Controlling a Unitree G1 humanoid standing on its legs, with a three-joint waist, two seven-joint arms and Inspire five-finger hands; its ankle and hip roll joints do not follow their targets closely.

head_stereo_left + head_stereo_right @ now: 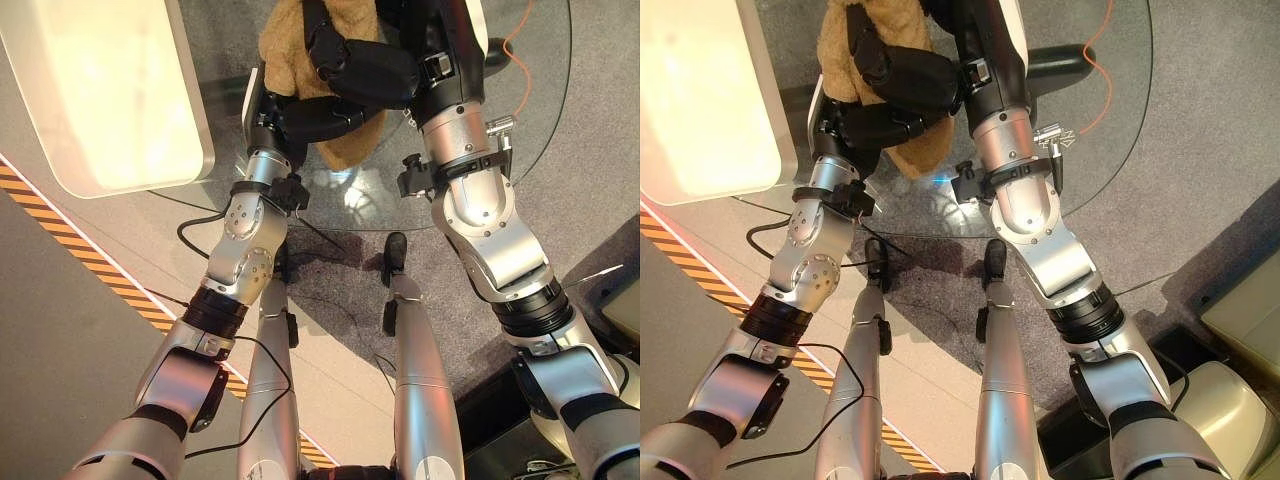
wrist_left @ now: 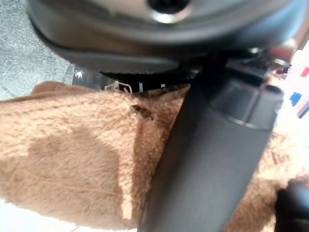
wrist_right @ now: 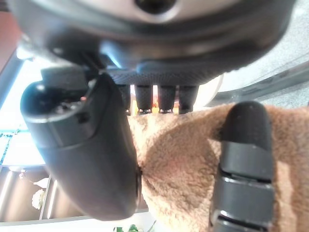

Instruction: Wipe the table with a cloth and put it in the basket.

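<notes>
1. The tan fleecy cloth [image 1: 330, 95] is held bunched above the round glass tabletop [image 1: 520, 130], with both hands on it.
2. Left robot hand [image 1: 310, 115]: fingers curled around a fold of the cloth, as its wrist view confirms.
3. Right robot hand [image 1: 365, 70]: thumb and fingers clamped on the cloth from above.
4. Progress, judged: the cloth is held well above the glass, so no wiping is under way; no basket can be made out, so delivery is outstanding.
5. Clearances: the tabletop's near edge curves just beside the forearms. A cream tray-like surface [image 1: 110, 90] crowds the left side. Open glass lies to the right, where an orange cable [image 1: 515, 50] trails.
</notes>
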